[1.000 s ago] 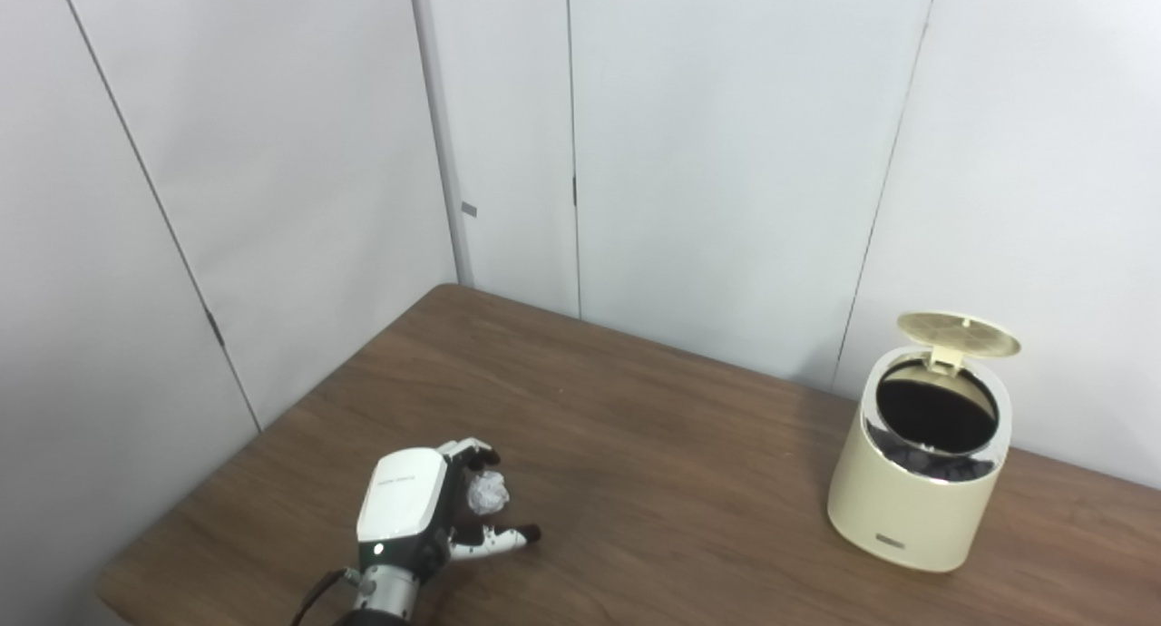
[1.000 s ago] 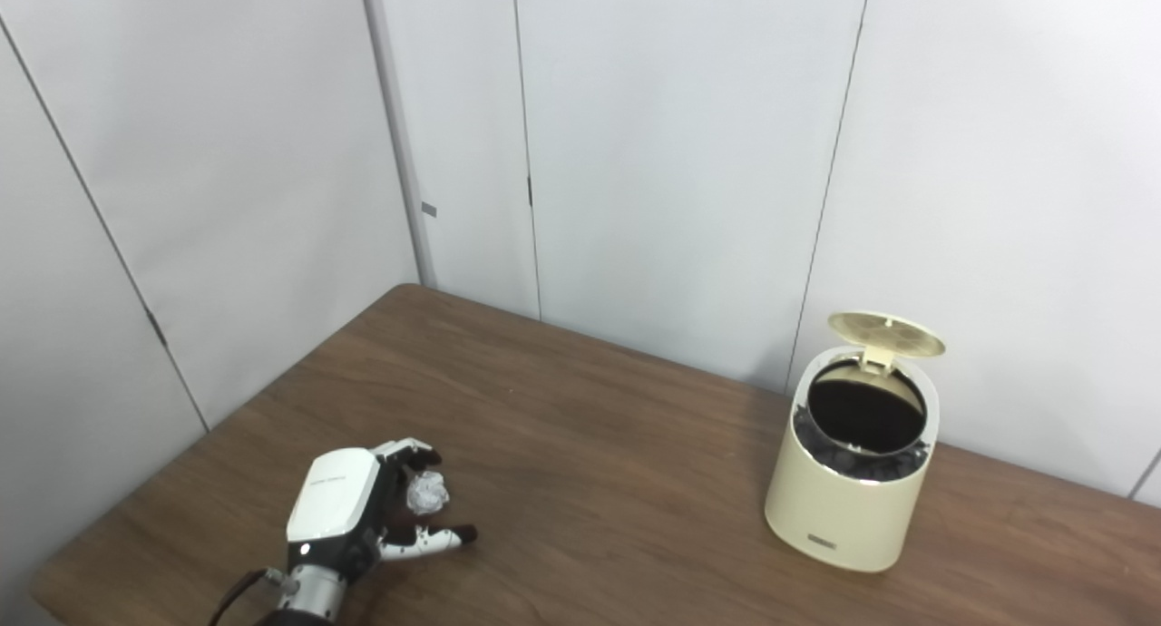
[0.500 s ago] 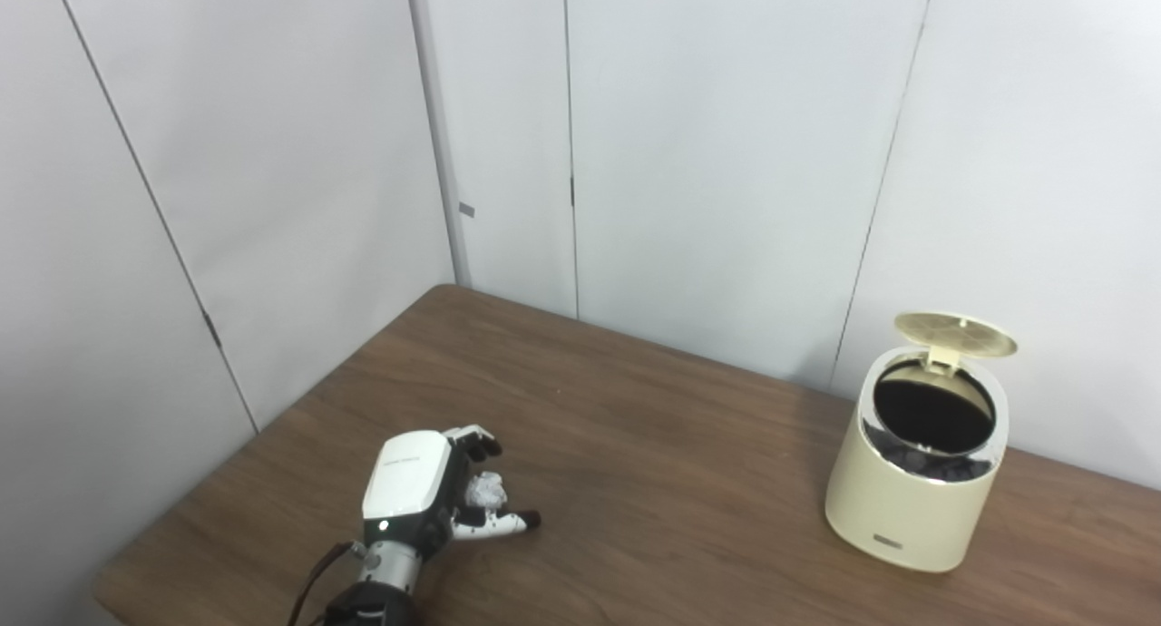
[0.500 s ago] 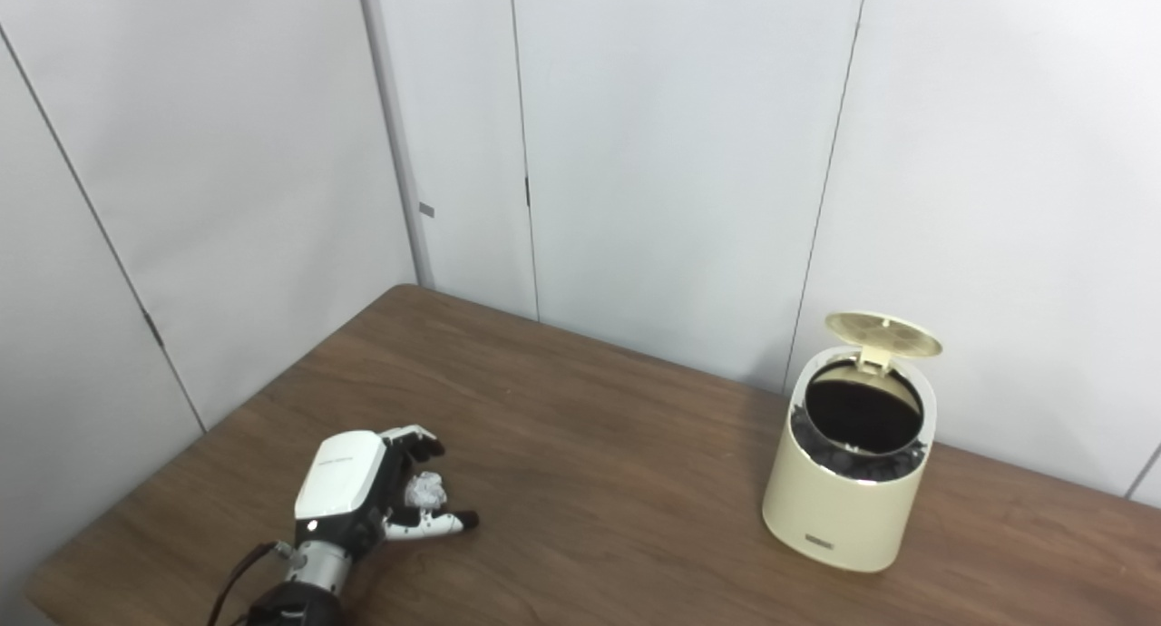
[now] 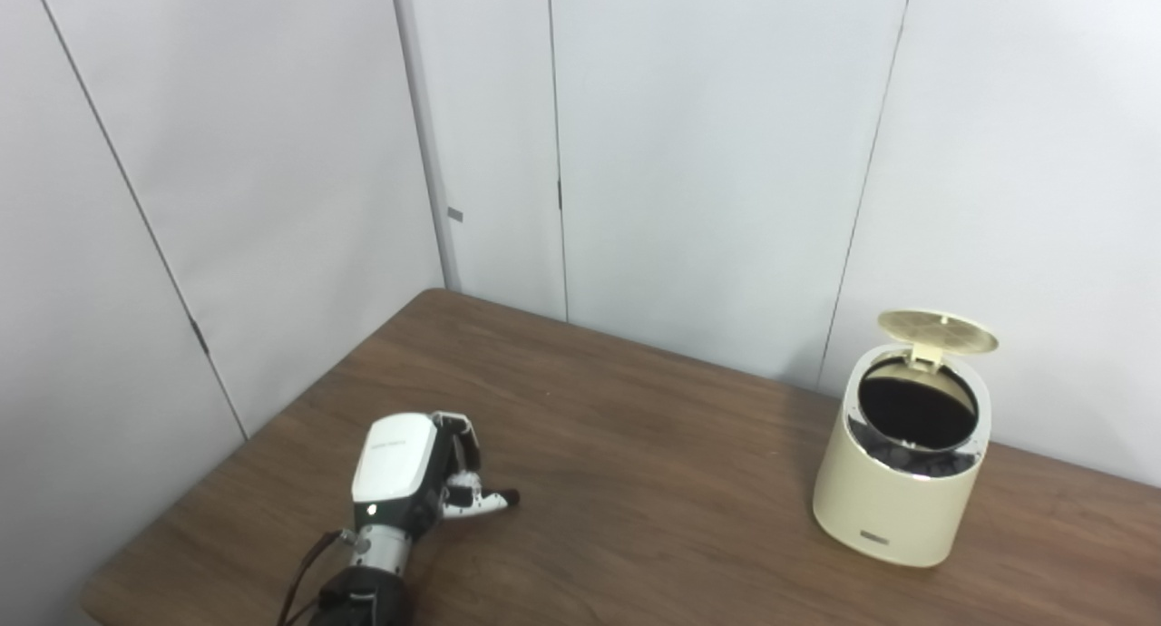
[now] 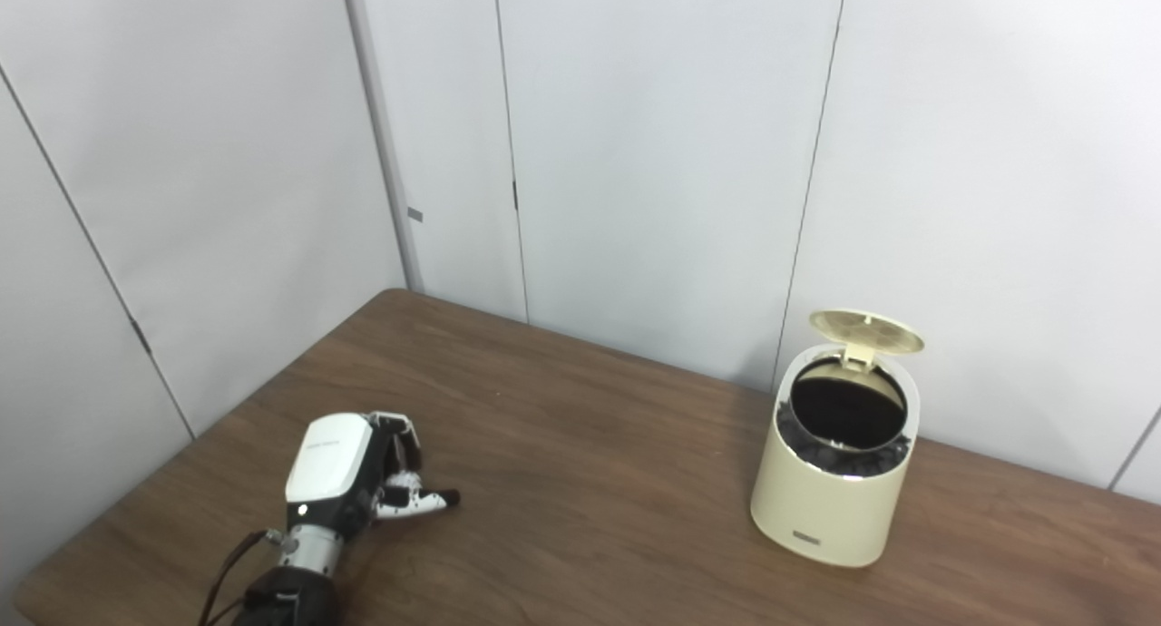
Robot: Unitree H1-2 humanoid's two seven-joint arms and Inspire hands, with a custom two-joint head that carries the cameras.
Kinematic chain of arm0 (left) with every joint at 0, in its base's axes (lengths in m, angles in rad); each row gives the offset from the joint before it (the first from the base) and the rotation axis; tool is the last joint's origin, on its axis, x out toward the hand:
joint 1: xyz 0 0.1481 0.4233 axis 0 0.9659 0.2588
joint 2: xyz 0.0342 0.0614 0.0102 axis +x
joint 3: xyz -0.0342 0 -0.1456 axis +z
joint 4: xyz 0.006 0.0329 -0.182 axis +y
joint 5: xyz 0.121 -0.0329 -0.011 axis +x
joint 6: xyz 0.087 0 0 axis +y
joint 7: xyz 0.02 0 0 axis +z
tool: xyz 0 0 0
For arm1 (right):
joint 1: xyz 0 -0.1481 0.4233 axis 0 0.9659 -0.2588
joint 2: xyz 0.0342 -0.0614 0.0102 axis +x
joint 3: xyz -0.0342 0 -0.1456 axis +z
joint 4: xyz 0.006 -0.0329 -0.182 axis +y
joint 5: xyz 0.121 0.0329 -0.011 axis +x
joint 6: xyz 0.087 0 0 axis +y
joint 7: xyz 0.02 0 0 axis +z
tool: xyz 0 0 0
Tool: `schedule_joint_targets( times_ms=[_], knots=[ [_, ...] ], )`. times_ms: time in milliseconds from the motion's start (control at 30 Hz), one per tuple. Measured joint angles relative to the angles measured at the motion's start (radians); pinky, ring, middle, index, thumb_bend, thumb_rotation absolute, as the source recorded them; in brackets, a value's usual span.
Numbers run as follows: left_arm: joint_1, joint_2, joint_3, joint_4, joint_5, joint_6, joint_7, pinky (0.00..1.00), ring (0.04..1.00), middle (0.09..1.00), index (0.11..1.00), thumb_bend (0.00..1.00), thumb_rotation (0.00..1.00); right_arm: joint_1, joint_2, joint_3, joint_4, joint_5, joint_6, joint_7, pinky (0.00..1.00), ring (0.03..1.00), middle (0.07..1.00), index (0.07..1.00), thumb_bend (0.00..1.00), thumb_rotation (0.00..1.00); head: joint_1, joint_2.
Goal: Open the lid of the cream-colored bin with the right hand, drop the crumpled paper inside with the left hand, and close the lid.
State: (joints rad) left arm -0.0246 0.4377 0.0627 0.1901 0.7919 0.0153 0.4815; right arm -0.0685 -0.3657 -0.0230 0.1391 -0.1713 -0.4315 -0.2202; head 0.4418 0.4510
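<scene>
Left hand low on tabletop at near-left, fingers now curled tight around crumpled paper; a second ago looser, paper plainly showing in the palm, now only a sliver visible. Reads as grasp closed, lift not yet begun. Cream-colored bin well apart at far right, lid already tipped up, dark opening exposed. Right hand out of view. Next by judgement: lift, carry across to the opening, release, then shut lid.
</scene>
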Motion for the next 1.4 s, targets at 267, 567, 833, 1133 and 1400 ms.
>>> schedule_joint_targets(
  times_ms=[267, 567, 833, 1133, 1400],
  knots=[
    [-0.002, 0.007, -0.015, 0.008, 0.001, -0.002, 0.036, 0.06, 0.098, 0.139, 0.147, 0.77, 0.00, 0.006, 0.006, -0.010, -0.013, -0.007, 0.000, 0.004, 0.65, 0.814, 0.846, 0.842, 0.98, 0.93, -0.002, 0.005],
    [0.000, 0.012, -0.024, 0.002, 0.001, -0.021, 0.066, 0.06, 0.103, 0.145, 0.154, 0.78, 0.00, 0.007, 0.009, -0.013, -0.013, -0.011, 0.000, 0.008, 0.68, 0.829, 0.855, 0.848, 0.96, 0.92, -0.012, -0.005],
    [0.006, 0.005, -0.030, -0.040, 0.016, -0.022, 0.066, 0.06, 0.100, 0.142, 0.152, 0.77, 0.00, 0.008, 0.012, -0.014, -0.012, -0.013, 0.000, 0.008, 0.68, 0.831, 0.854, 0.847, 0.95, 0.89, -0.021, -0.009],
    [0.026, -0.041, -0.057, -0.136, 0.017, -0.032, 0.024, 0.06, 0.100, 0.147, 0.157, 0.76, 0.00, 0.008, 0.021, -0.021, -0.013, -0.020, 0.000, 0.013, 0.74, 0.857, 0.867, 0.858, 0.94, 0.91, -0.054, -0.020],
    [-0.003, -0.039, -0.057, -0.186, 0.011, -0.098, 0.012, 0.08, 0.115, 0.156, 0.163, 0.72, 0.00, 0.005, 0.023, -0.009, -0.014, -0.030, 0.000, 0.010, 0.72, 0.856, 0.870, 0.883, 0.87, 0.89, -0.094, -0.026]
  ],
)
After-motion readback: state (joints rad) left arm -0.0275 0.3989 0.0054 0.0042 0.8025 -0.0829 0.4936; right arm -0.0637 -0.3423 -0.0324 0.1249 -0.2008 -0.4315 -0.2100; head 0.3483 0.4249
